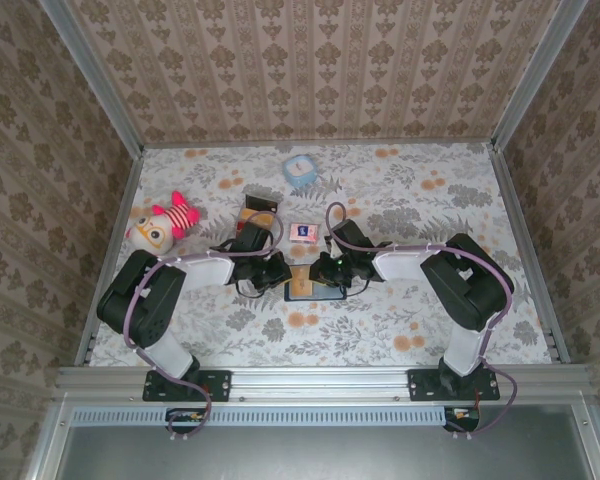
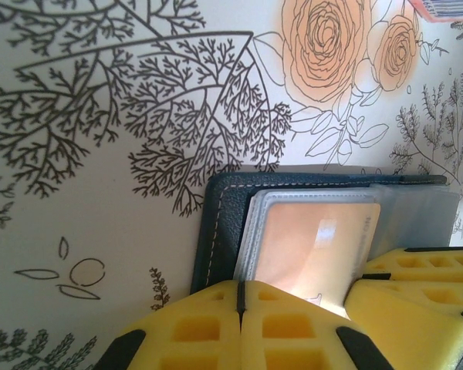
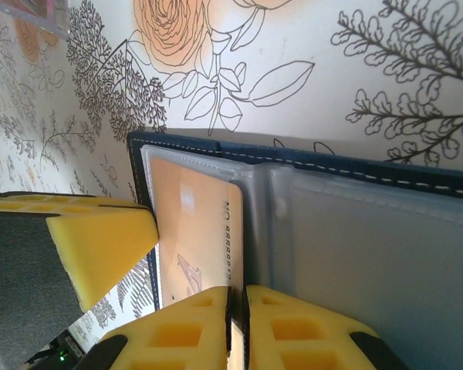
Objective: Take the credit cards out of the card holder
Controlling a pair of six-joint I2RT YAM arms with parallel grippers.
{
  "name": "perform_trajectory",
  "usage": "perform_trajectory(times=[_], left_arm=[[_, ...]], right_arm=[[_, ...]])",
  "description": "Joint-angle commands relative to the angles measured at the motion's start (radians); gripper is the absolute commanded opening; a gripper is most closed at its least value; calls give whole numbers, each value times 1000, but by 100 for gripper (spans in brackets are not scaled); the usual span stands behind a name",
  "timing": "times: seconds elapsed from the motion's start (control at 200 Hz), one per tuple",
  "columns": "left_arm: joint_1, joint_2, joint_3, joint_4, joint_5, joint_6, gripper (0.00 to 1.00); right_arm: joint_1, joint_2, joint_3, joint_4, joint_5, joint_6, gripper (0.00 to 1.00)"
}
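Just ahead of left gripper (image 2: 239,297) and right gripper (image 3: 237,302), first nearly shut, second slightly open: card holder (image 2: 220,223) lying open on worktop (image 2: 100,231), credit card (image 2: 316,239) inside clear sleeve (image 2: 249,231). Could drag whole holder by pinching sleeve too.

Little can be read. In the right wrist view, the orange credit card (image 3: 193,231), lying in the clear pocket (image 3: 370,262) of the card holder (image 3: 355,171), carries one row of small dark characters along the edge next to the pocket's seam, running sideways in the picture. It seems to begin with "NO" and go on in digits, too blurred to tell apart. A darker slanted mark lower on the same card is unclear. In the left wrist view glare whitens the card's face. On the tabletop (image 1: 430,320), the small red-and-white box (image 1: 302,232) bears print too small to read.
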Motion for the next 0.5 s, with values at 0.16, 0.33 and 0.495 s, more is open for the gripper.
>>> perform_trajectory(times=[0.16, 0.33, 0.495], left_arm=[[0, 46, -11, -131, -93, 28, 4], [0, 48, -10, -131, -99, 31, 3], [0, 58, -7, -128, -99, 30, 1]], right_arm=[[-6, -25, -20, 8, -21, 11, 18], [-6, -33, -19, -4, -11, -1, 13], [-10, -42, -22, -10, -9, -4, 10]])
